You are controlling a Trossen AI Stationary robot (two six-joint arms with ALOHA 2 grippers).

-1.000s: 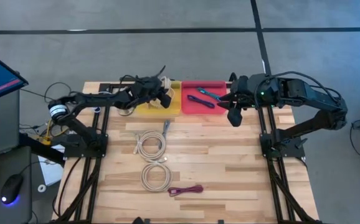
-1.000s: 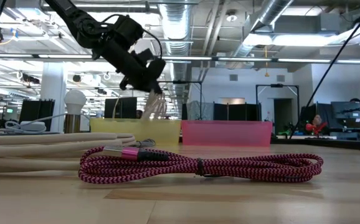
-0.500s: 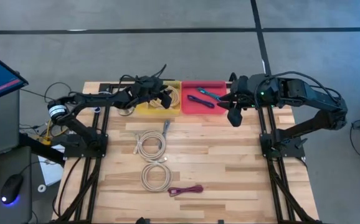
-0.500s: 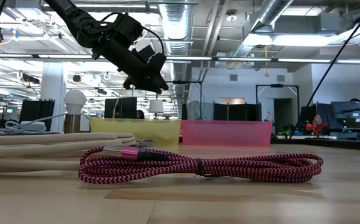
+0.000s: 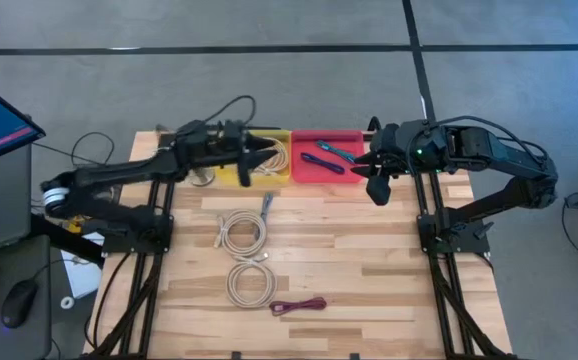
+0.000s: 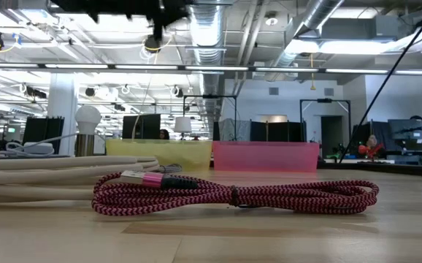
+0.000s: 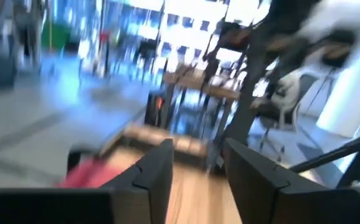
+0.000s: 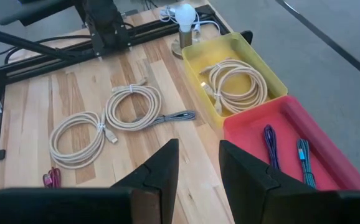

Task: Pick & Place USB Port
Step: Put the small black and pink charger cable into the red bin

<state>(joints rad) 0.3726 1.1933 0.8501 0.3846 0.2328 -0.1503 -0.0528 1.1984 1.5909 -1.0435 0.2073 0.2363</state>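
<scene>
Over the yellow bin (image 5: 241, 172) at the far side of the table (image 5: 369, 260), the left gripper (image 5: 261, 157) hangs with its fingers (image 7: 158, 171) spread apart and nothing between them; that wrist view is smeared, so finer detail is uncertain. A beige cable coil (image 8: 236, 86) lies inside the yellow bin. Touching it on the right, the red bin (image 5: 327, 168) holds a purple cable (image 5: 321, 160) and a teal cable (image 5: 336, 152). The right gripper (image 5: 376, 187) sits just off the red bin's right edge, fingers (image 8: 161, 167) released and empty. On the bare wood in front of the bins lie two more beige coils (image 5: 240, 232) (image 5: 249, 281), one behind the other, and a short grey cable (image 5: 266, 203) beside the nearer bin edge. A magenta braided cable (image 6: 233, 194) lies at the front of the table, close to the low camera. A white bulb lamp (image 8: 187, 18) stands just left of the yellow bin.
</scene>
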